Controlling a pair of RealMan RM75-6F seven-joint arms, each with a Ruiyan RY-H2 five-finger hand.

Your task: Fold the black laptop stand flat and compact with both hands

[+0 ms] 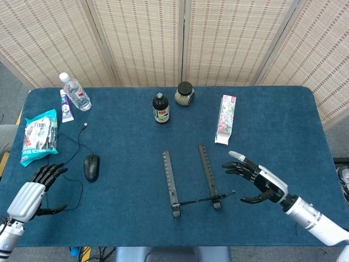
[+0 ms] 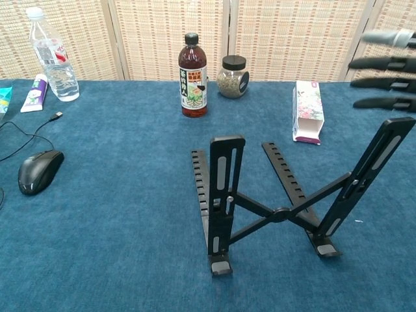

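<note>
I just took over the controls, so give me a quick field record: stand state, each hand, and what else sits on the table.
stand: black laptop stand is unfolded, uprights raised, cross brace spread, near the table's front centre
right hand: fingers spread, holds nothing, apart from the stand on its right side
left hand: holds nothing, over the front left of the table, near the mouse cable
behind stand: dark bottle, jar, flowered carton
left side: mouse, water bottle, tube, snack bag
task status: folding not yet done
</note>
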